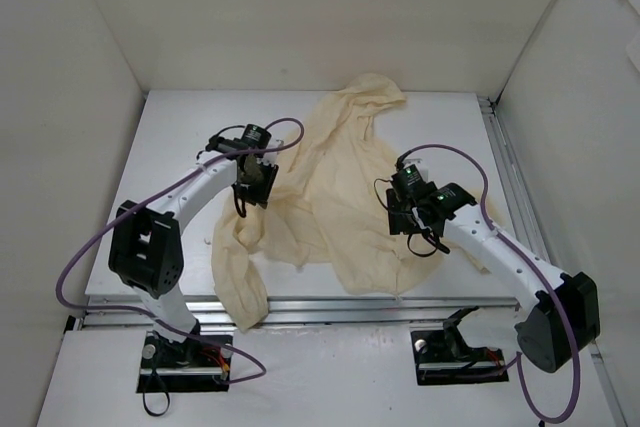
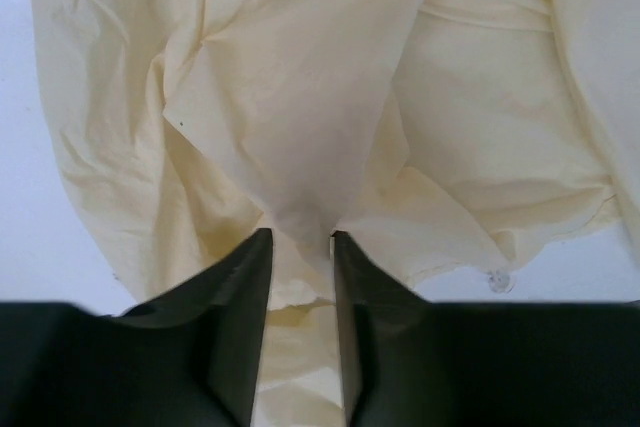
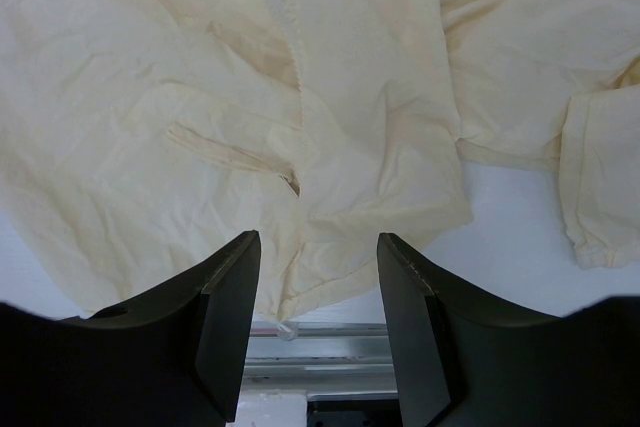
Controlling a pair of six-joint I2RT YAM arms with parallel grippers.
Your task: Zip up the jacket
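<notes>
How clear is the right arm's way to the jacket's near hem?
Probably reachable, yes: the open right claw hangs right above the jacket, whose hem lies just ahead of its fingertips with nothing over it.

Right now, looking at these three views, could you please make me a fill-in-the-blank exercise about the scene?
1. The jacket lies crumpled on a ____ table.
2. The left end effector pinches a fold of the ____.
3. The right end effector is ____, gripping nothing.

Missing words: white; jacket; open.
</notes>
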